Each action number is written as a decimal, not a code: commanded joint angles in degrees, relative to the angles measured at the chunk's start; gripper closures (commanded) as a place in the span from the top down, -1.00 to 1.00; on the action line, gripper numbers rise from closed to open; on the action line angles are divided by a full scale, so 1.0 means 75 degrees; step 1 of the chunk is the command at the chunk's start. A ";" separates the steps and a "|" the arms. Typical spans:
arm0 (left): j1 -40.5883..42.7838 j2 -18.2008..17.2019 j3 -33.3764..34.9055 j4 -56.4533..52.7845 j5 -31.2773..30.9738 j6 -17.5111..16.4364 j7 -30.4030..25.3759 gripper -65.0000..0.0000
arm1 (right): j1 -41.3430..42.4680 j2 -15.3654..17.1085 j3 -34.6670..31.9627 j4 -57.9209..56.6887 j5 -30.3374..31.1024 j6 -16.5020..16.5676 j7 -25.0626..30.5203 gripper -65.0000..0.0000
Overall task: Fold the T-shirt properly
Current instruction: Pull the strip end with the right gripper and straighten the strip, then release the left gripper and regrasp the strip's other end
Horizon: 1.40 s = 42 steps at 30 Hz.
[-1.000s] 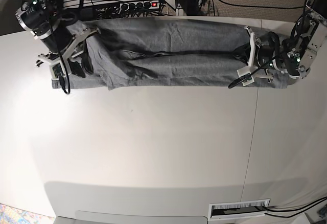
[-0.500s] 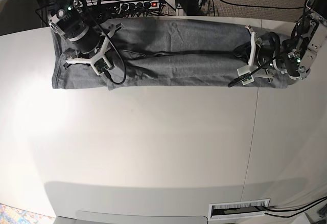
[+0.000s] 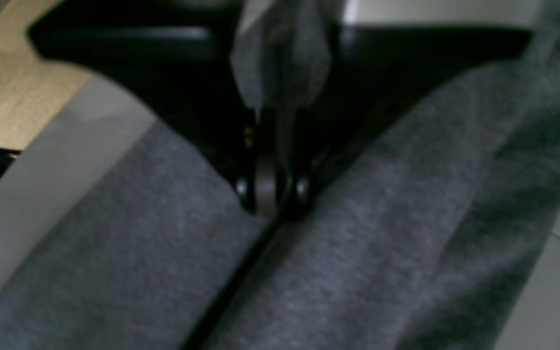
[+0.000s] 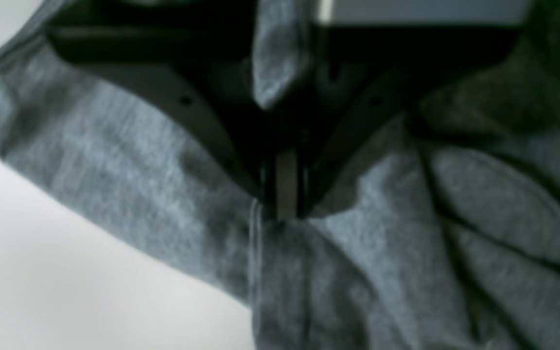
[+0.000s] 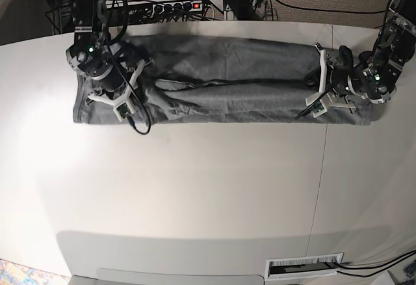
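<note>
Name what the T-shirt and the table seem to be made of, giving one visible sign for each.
T-shirt: soft knit fabric, probably cotton jersey; mottled grey, matte, creasing into loose folds. Table: smooth hard white top, perhaps laminate; even sheen, thin seam line on one side.

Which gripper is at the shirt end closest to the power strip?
The right gripper, on the base view's left below the power strip; the left gripper is at the T-shirt's opposite end.

Grey T-shirt (image 5: 227, 80), long folded band along table's far edge
</note>
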 commanded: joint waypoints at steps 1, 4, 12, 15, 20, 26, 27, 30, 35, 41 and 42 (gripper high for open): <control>-0.0035 -0.0146 -0.0029 -0.0003 0.0114 0.0108 0.0213 -0.75 | 0.0085 0.0073 0.0015 -0.0216 -0.0254 -0.0029 -0.0344 -1.00; -0.0038 -0.0146 -0.0029 0.0017 0.0067 0.0052 0.0207 -0.75 | 0.0513 0.0073 0.0015 -0.0758 -0.0256 -0.0032 -0.0283 -1.00; -0.0076 -0.0149 -0.0134 0.1049 0.0898 0.0323 -0.0015 -0.75 | 0.1209 0.0073 0.0015 -0.1247 -0.0256 -0.0035 -0.0382 -1.00; -0.0073 -0.0149 -0.0431 0.1760 0.1268 0.0554 0.0166 -0.75 | 0.1201 0.0076 0.0015 -0.1247 -0.0262 -0.0035 -0.0420 -1.00; 0.0012 -0.0149 -0.1309 0.1801 0.1483 0.1008 0.0175 -0.61 | 0.1204 0.0125 0.0015 -0.1247 -0.0653 -0.0041 -0.0463 -1.00; 0.0009 -0.0146 -0.2818 0.0542 0.0565 0.1623 0.0283 -0.34 | 0.1204 0.0431 0.0015 -0.1247 -0.0676 -0.0058 -0.0460 -1.00; 0.0012 -0.0146 -0.3112 0.0254 0.0233 0.1617 0.0364 -0.34 | 0.1204 0.0466 0.0015 -0.1247 -0.0676 -0.0061 -0.0460 -1.00; 0.0012 -0.0146 -0.3960 -0.0697 -0.0994 0.1303 0.0720 -0.34 | 0.1204 0.0560 0.0015 -0.1247 -0.0673 -0.0061 -0.0449 -1.00; 0.0009 -0.0149 -0.5056 -0.2375 -0.3931 -0.0256 0.1699 -0.34 | 0.1204 0.0597 0.0015 -0.1247 -0.0565 -0.0058 -0.0370 -1.00; 0.0009 -0.0146 -0.5158 -0.4077 -0.6006 -0.1463 0.2369 -0.18 | 0.1204 0.0600 0.0015 -0.1247 -0.0568 -0.0061 -0.0391 -1.00; 0.0009 -0.0146 -0.5158 -0.4304 -0.6161 -0.1606 0.2404 -0.09 | 0.1204 0.0600 0.0015 -0.1247 -0.0568 -0.0061 -0.0391 -1.00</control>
